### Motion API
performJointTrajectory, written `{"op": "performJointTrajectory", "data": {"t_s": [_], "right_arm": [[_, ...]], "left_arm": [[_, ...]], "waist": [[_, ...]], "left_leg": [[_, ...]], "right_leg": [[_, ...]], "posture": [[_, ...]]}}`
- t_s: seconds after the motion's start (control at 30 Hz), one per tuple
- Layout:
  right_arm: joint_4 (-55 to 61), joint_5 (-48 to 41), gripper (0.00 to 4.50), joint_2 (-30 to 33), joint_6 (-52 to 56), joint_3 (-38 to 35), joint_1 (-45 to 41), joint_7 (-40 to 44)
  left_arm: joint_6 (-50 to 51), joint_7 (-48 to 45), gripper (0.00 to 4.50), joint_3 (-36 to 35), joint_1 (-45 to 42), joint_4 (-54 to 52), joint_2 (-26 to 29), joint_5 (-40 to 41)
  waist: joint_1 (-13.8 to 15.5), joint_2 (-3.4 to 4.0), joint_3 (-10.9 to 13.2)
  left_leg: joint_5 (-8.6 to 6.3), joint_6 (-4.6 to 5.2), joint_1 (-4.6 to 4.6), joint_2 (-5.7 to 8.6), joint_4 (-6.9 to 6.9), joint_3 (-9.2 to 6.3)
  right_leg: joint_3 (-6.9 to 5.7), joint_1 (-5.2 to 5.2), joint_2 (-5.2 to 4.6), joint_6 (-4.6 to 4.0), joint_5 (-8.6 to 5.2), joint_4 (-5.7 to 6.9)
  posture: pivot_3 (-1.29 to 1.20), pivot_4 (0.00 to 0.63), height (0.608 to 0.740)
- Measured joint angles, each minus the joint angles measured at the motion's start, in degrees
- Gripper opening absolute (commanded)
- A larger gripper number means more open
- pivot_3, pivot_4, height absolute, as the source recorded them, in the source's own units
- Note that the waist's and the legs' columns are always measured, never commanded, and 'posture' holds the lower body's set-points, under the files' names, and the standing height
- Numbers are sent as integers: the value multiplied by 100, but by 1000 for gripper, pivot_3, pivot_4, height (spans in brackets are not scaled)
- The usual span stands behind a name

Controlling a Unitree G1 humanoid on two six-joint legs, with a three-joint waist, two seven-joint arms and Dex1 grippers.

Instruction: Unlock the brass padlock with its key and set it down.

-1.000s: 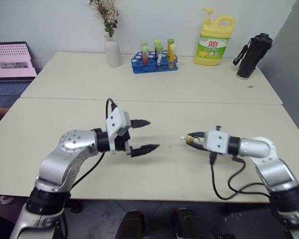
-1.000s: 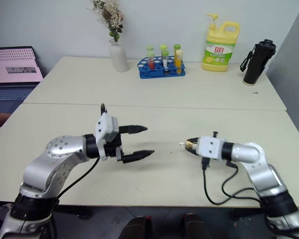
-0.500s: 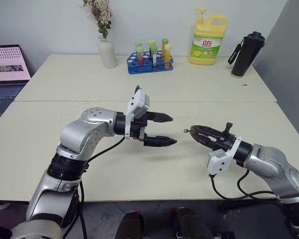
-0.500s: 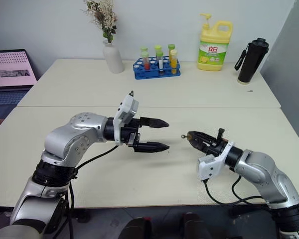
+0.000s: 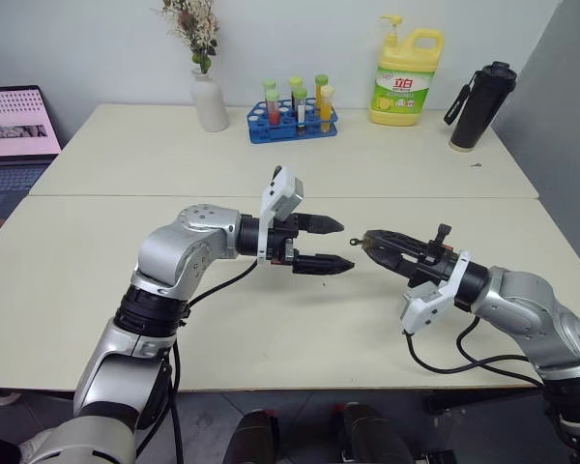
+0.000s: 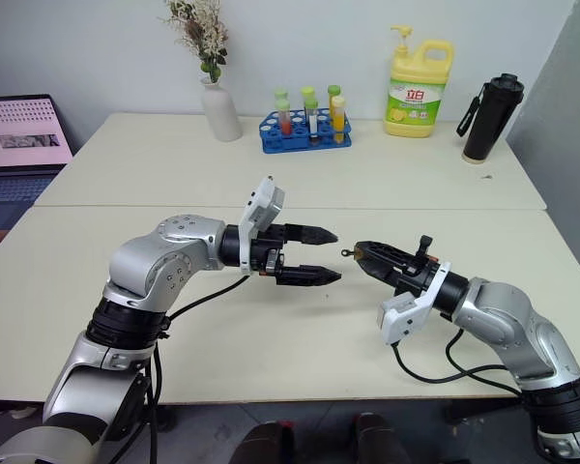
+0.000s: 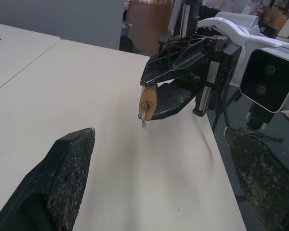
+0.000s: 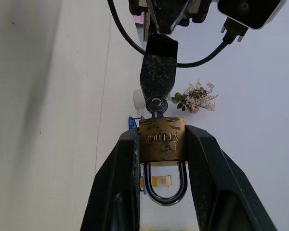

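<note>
R gripper (image 6: 360,254) is clamped on the brass padlock (image 8: 161,140), held up in the air above the near table (image 5: 68,290), roughly over its middle and a bit toward the right edge. In the right wrist view the lock body sits squeezed btwn the two black fingers (image 8: 116,187), w/ the silver shackle (image 8: 167,185) lying back in the gap btwn them and the key (image 8: 156,104) sticking out of the body's far end, its round head just clear of the fingertips. In the left wrist view the same padlock (image 7: 148,101) shows at the tip of the R gripper, w/ the key pointing out below it.

L gripper (image 5: 336,245) has its jaws wide apart, nothing in them. It hangs over the table's middle, pointing across at the R gripper; the two tips are close, facing each other, not touching. One L finger (image 8: 157,72) in the right wrist view lines up right behind the key head; can't tell if it makes contact.

Far table, along its back edge: white vase (image 5: 210,101) w/ dried flowers, blue rack of test tubes (image 5: 292,124), yellow detergent bottle (image 5: 399,79), black bottle (image 5: 473,106) near the right back corner. Laptop (image 5: 14,130) off the left edge.
</note>
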State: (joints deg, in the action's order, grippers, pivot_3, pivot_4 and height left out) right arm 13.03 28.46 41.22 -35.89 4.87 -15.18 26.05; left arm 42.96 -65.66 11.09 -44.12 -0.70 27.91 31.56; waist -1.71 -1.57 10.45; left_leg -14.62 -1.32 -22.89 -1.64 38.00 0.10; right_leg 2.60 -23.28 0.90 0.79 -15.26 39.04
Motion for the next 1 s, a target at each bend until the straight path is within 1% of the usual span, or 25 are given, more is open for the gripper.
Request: {"op": "performJointTrajectory", "data": {"t_s": [0.07, 0.17, 0.57, 0.6, 1.0], "right_arm": [[-14, -8, 928, -4, -15, 50, -37, -1], [-62, -32, 928, -3, -50, 81, -90, -3], [-98, -169, 928, -22, -43, 91, -125, 3], [-98, -176, 928, -24, -9, 92, -129, 10], [-100, -293, 928, -28, 83, 95, -161, 58]], "left_arm": [[60, 1, 4500, 0, -124, 117, -38, -3], [34, -3, 3927, -2, -311, 253, -47, -35], [28, -163, 108, 57, -347, 401, -116, -151], [28, -198, 0, 71, -347, 400, -118, -150], [-170, -197, 0, 78, -343, 396, -157, -271]], "waist": [[3, 0, 0], [2, 0, 0], [1, 0, 0], [1, 0, 0], [2, 0, 0]], "left_leg": [[0, 0, 0, 2, 3, 1], [0, 0, 1, 2, 3, 2], [0, 0, 0, 0, 3, 1], [0, 0, 0, 0, 3, 0], [0, 0, 0, 0, 3, 0]], "right_leg": [[-2, 0, 0, 1, -1, 1], [-1, 0, 0, 0, 0, 1], [1, 0, 0, -5, 3, 1], [1, 0, 0, -6, 4, 2], [1, 0, 0, -6, 3, 2]], "posture": [[0, 150, 740], [0, 150, 740], [0, 150, 740], [0, 150, 740], [0, 150, 740]]}}
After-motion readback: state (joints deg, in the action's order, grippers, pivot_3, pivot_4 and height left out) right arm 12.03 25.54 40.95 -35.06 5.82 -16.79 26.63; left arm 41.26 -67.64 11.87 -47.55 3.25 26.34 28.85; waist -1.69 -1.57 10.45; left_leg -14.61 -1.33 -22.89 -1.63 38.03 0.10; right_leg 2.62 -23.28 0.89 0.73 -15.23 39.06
